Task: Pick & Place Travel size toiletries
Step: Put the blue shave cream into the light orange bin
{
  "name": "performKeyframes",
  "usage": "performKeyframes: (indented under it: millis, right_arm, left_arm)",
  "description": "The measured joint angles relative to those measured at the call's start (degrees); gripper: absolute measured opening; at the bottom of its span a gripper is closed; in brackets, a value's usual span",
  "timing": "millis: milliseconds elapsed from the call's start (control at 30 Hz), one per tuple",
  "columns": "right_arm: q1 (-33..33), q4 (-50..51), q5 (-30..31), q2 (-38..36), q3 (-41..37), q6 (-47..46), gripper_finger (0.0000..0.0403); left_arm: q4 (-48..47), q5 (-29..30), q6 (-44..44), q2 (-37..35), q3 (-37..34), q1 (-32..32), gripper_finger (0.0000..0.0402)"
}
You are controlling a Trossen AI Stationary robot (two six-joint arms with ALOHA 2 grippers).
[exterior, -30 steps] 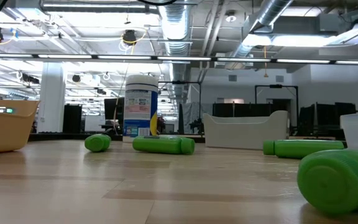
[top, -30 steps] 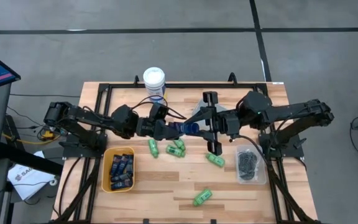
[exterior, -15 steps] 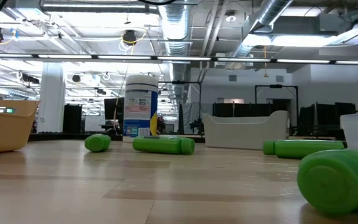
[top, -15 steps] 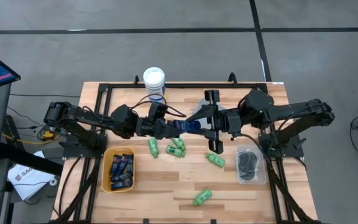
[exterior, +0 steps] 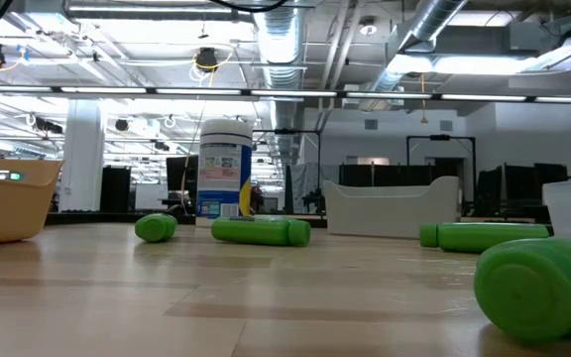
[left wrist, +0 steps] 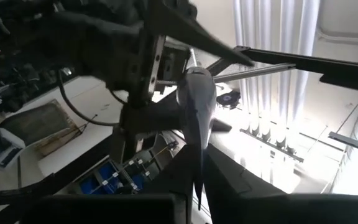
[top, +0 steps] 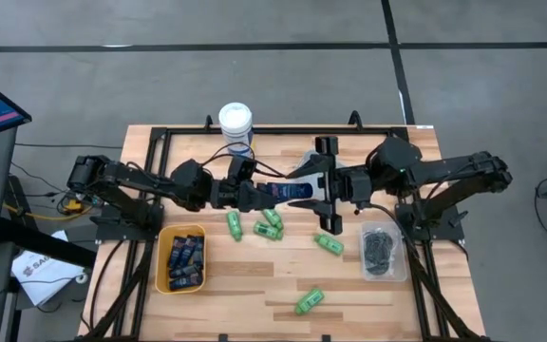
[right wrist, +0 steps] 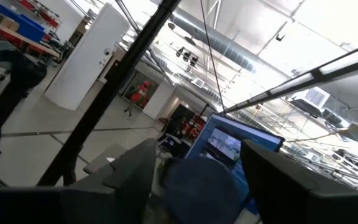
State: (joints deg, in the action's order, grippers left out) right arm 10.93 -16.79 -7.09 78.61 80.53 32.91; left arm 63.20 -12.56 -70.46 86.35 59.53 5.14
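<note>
Since a second ago, the right pincer (top: 319, 187) has spread its fingers wider around the flat dark navy tube (top: 288, 191), which the left arm holds raised above the middle of the wooden tabletop (top: 254, 294). From above, the left pincer (top: 259, 195) reaches in from the left and is clamped together on the tube's near end. The right pincer reaches in from the right; its two fingers stand apart, one toward the far edge and one toward the near edge, with the tube's other end between them. Whether those fingers touch the tube cannot be told.

In the left wrist view the tube (left wrist: 196, 106) appears edge-on as a thin grey blade pinched between that arm's dark fingers. In the right wrist view its rounded blue end (right wrist: 201, 183) sits between two spread dark fingers (right wrist: 132, 171).

Below the arms, three small bright green bottles (top: 266, 226) lie close together on the tabletop. Another green bottle (top: 329, 244) lies to their right and one more (top: 309, 301) near the front edge. A yellow bin (top: 163, 256) at front left holds several navy tubes (top: 188, 258). A clear tray (top: 391, 256) at right holds a dark tangled mass. A tall white canister (top: 235, 123) stands at the back edge.
</note>
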Motion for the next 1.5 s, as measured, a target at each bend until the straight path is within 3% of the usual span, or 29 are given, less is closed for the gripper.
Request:
performKeyframes:
  millis: [333, 567, 767, 933, 1100, 1333, 1500]
  right_arm:
    - [1.59, 0.09, 2.14, -3.16, -0.02, 0.05, 0.0249]
    - [4.31, 6.38, 7.79, -9.36, -0.04, 0.04, 0.0249]
    - [7.74, 15.42, 13.43, -15.23, -0.09, 0.04, 0.0249]
    - [10.61, 21.46, 19.05, -17.94, -0.11, 0.04, 0.0249]
    - [12.8, 25.65, 23.77, -18.47, -0.11, 0.04, 0.0249]
    - [14.13, 28.65, 25.64, -17.41, -0.13, -0.63, 0.0249]
    - [13.73, 31.35, 25.67, -17.51, -0.13, -3.8, 0.0249]
  left_arm:
    - [0.16, -1.3, 0.13, 0.0, 0.0, -4.64, 0.0021]
    - [-4.55, -13.01, -0.56, -1.09, -0.25, -8.06, 0.002]
    - [-30.86, -17.31, 6.28, -10.06, -4.11, -8.93, 0.0004]
    - [-51.13, -13.78, 10.25, -20.79, -8.14, -8.47, 0.0003]
    - [-65.36, -6.36, 10.05, -32.1, -12.33, -5.59, 0.0003]
    - [-87.68, 2.25, 1.72, -44.41, -16.49, 2.61, 0.0003]
    - [-98.85, 4.64, -6.75, -46.83, -19.29, 9.14, 0.0003]
